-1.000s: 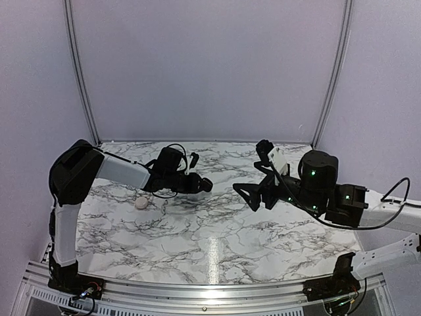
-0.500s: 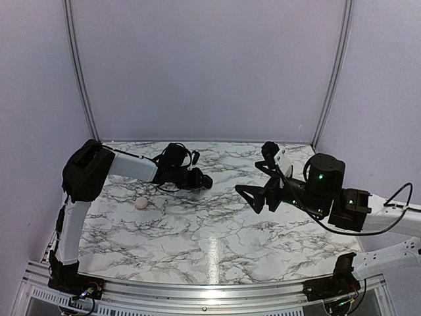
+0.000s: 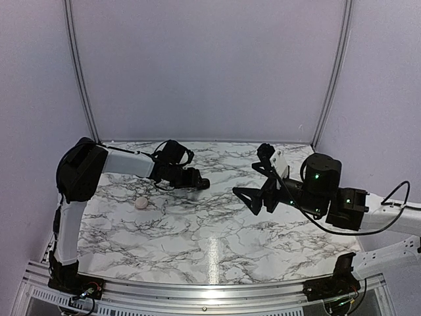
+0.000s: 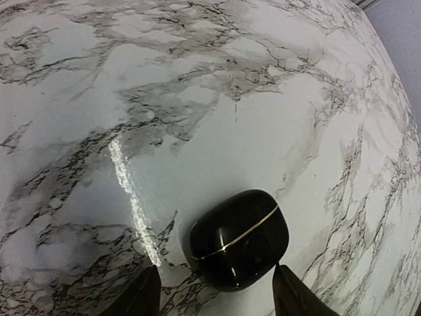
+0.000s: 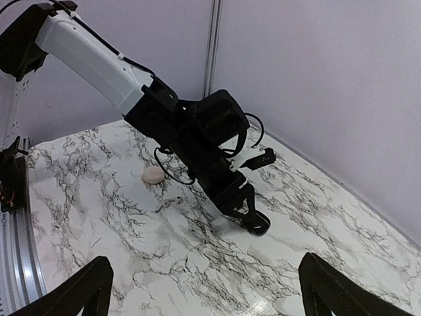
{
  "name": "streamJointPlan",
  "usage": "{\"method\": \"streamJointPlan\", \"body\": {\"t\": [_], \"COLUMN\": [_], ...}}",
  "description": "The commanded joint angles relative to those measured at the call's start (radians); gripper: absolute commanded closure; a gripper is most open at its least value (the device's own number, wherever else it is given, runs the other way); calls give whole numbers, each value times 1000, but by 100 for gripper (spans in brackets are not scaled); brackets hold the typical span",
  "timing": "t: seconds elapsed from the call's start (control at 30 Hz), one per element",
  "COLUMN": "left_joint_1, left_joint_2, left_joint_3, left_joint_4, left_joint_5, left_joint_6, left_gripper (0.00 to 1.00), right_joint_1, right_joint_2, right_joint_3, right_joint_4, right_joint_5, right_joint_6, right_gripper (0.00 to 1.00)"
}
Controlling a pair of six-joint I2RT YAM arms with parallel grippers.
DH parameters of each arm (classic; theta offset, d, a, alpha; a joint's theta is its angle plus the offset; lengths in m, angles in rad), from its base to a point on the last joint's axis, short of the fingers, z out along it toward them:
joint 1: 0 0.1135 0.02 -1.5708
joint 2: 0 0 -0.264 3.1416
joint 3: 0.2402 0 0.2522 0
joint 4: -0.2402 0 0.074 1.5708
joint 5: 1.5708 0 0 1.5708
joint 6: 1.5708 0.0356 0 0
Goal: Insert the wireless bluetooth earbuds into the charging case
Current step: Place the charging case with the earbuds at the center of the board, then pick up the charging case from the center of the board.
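Left gripper (image 4: 218,294) is open around the black lump (image 4: 240,238), right gripper (image 5: 207,289) open and empty, so I'd lift off cleanly and head for the pale case (image 3: 141,203) at 8 o'clock.

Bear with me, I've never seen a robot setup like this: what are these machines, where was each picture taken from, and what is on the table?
These are two robot arms bolted at the near edge of a marble table. Each ends in a two-finger gripper. The wide picture comes from a fixed camera above and behind them. The other two come from a small camera on each wrist, so the dark shapes at their bottom edges are that arm's own fingers.

The left gripper is low over a black rounded case with a gold seam. It lies on the table between the open fingers, apparently not gripped. The right gripper hangs open above the table, holding nothing. A small pale charging case, shaped like a pebble, lies by itself further left. The earbuds are too small to make out.
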Motion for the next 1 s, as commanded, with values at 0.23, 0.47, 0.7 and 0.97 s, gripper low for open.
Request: {"method": "streamJointPlan", "body": {"t": [0.23,0.47,0.7,0.97], "left_joint_1": [53,102,128,134], "left_joint_2": [-446,-722,-871,-745], "left_joint_3": [-247,-488,-676,-682], "left_joint_4": [-108,-182,-205,-204], "left_joint_5": [-249,-369,-364,-293], "left_joint_6": [78,58,77,151], "left_gripper": [1,1,1,10], "right_joint_1": [-24,-58,-85,-85], "right_joint_2": [22,59,91,119], "right_joint_3": [75,81,88,88], "right_joint_4": [-32,-44,-38,-31], "right_joint_5": [-33,-57,-140,-163], "right_joint_6": [16,38,44,47], "right_gripper": [2,1,1,2]}}
